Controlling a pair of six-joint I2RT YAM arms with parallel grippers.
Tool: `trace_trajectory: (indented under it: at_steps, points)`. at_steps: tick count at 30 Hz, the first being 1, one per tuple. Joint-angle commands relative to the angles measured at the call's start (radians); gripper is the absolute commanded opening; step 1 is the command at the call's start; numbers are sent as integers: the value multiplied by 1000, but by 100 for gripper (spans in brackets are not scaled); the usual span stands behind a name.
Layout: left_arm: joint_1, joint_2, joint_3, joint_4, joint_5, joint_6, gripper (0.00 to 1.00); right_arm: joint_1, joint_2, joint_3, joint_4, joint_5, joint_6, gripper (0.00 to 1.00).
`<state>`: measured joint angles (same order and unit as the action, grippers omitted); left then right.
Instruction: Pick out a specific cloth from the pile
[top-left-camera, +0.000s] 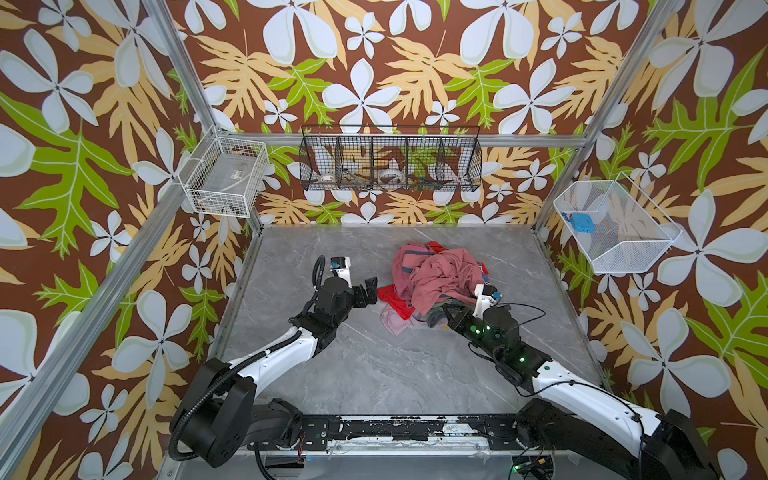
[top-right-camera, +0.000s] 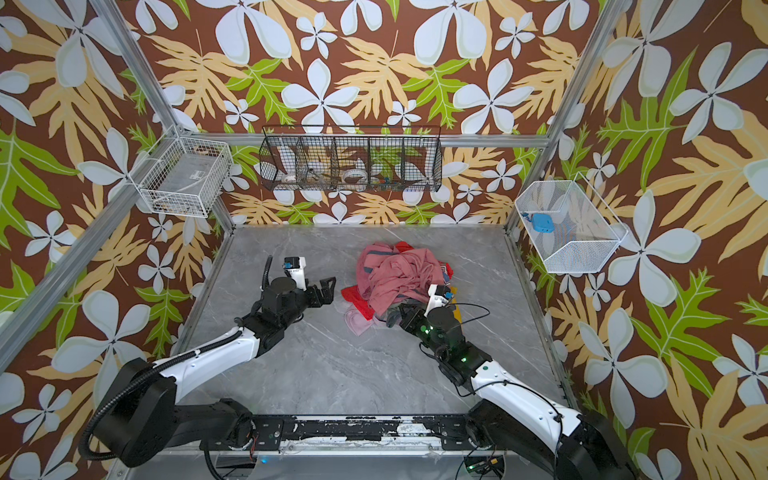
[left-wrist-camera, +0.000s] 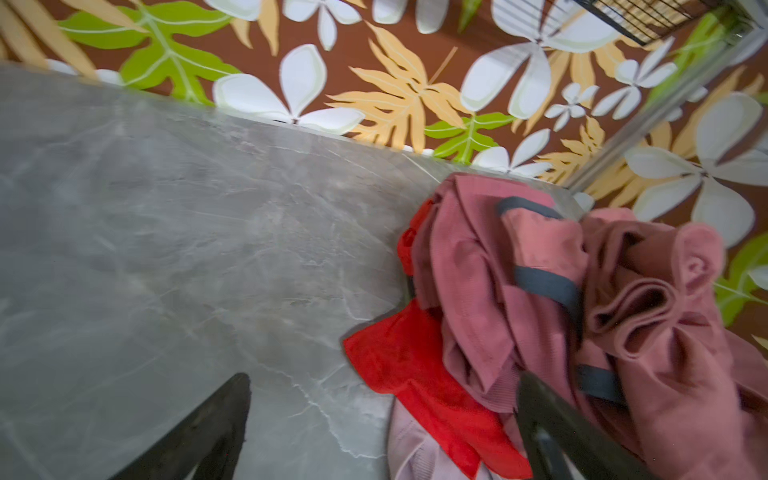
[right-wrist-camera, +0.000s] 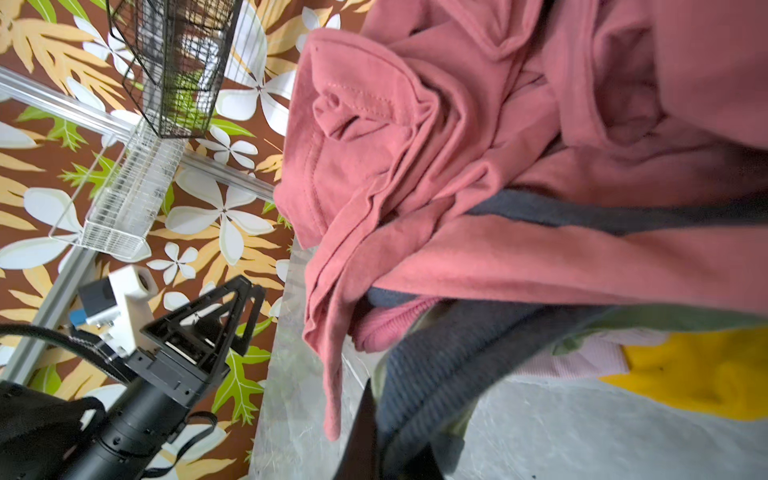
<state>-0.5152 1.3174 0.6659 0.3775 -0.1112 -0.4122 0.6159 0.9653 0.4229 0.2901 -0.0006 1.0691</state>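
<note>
- Sage-green cloth (right-wrist-camera: 449, 357) lies at the near edge of the pile (top-right-camera: 399, 282), mostly buried under a dusty-pink garment (top-left-camera: 436, 274); its grey-blue ribbed trim sticks out.
- Right gripper (top-left-camera: 447, 314) has its jaws closed on that trim, well above the grey marble table (top-left-camera: 374, 365).
- Left gripper (top-left-camera: 371, 291) stands with jaws wide apart, just beside a red cloth (top-left-camera: 388, 296) at the pile's left edge.

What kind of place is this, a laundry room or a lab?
Probably a robot test cell: an aluminium frame holding printed walls, a left arm and right arm mounted at the table, and a clothes pile.
</note>
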Motion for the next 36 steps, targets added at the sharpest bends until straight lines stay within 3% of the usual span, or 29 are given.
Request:
trace_trajectory:
  at_steps: [1, 11, 21, 28, 36]
  points:
    - [-52, 55, 60, 13, 74, 54, 100, 2, 14, 0, 25, -42, -24, 0]
    - [-118, 229, 228, -32, 132, 50, 100, 3, -50, 70, -36, -88, -151, 0]
    - [-164, 382, 382, -129, 82, 53, 100, 4, -95, 66, -5, -152, -168, 0]
    - [-182, 457, 453, -180, 37, 42, 100, 5, -102, 152, -62, -175, -226, 0]
    - [-198, 538, 536, -298, -36, 42, 100, 7, -54, 217, -11, -269, -237, 0]
